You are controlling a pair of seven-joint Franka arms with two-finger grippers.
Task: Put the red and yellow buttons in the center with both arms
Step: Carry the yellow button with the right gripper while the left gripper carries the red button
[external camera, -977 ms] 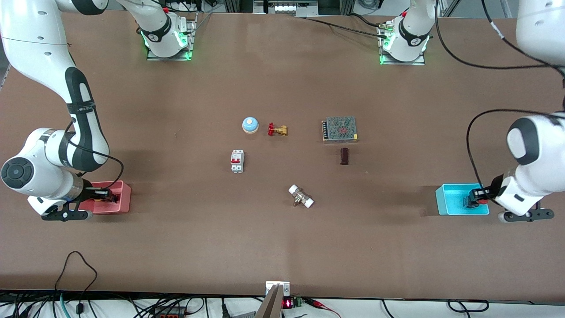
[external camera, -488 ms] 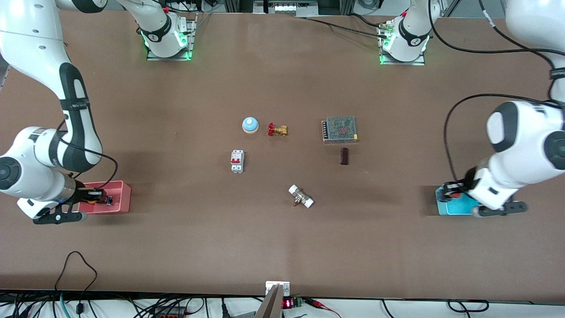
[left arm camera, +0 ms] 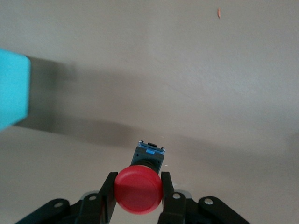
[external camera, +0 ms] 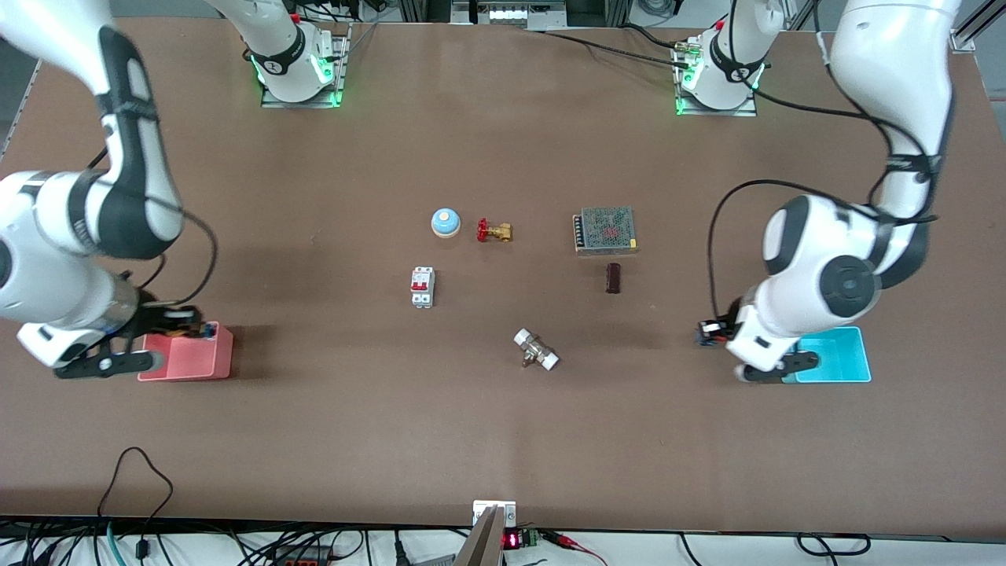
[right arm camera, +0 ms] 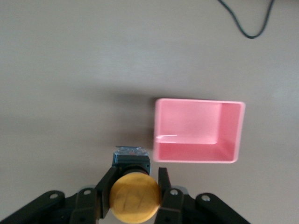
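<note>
My left gripper [external camera: 711, 332] is shut on the red button [external camera: 706, 332] and holds it over the bare brown table, just off the cyan tray [external camera: 837, 363] on the side toward the center [external camera: 487, 303]. The left wrist view shows the red cap [left arm camera: 138, 189] between my fingers. My right gripper [external camera: 187, 325] is shut on the yellow button, held in the air at the edge of the pink tray [external camera: 189, 366]. The right wrist view shows the orange-yellow cap [right arm camera: 135, 197] between my fingers, with the empty pink tray [right arm camera: 196, 157] beside it.
Around the center stand a blue dome bell [external camera: 445, 222], a brass valve with a red handle [external camera: 493, 231], a white circuit breaker [external camera: 422, 287], a mesh-topped power supply [external camera: 605, 229], a dark brown block [external camera: 613, 277] and a white-ended fitting [external camera: 536, 350].
The right gripper has lifted its button out of the pink tray. The left arm has moved from over the cyan tray toward the center. The right gripper has risen at the pink tray.
</note>
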